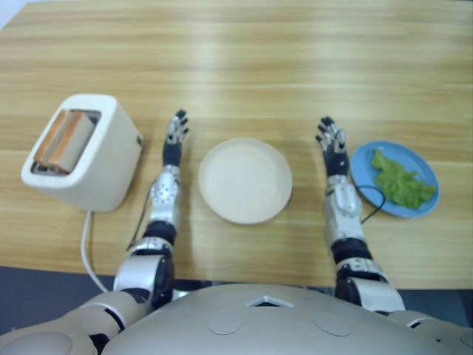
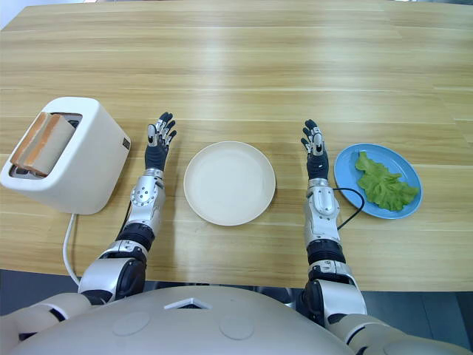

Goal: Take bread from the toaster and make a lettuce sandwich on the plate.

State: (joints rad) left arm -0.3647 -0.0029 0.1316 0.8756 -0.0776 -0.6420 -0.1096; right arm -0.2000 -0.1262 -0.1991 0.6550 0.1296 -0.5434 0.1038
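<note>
Nothing done yet: bread [image 2: 41,142] sits in the toaster [image 2: 77,174] at far left, lettuce [image 2: 384,186] on the blue dish [image 2: 346,164] at right, plate [image 2: 229,183] bare btwn my left hand [image 2: 157,137] & right hand [image 2: 314,145], both w/ fingers spread, holding nothing, so all steps are left.

Toaster [image 2: 70,159]: white. Bread [image 2: 38,145]: tan, brown crust. Plate [image 2: 229,183]: cream. Lettuce [image 2: 384,183]: green, on blue dish [image 2: 347,177]. Table [image 2: 244,66]: light wood grain.
</note>
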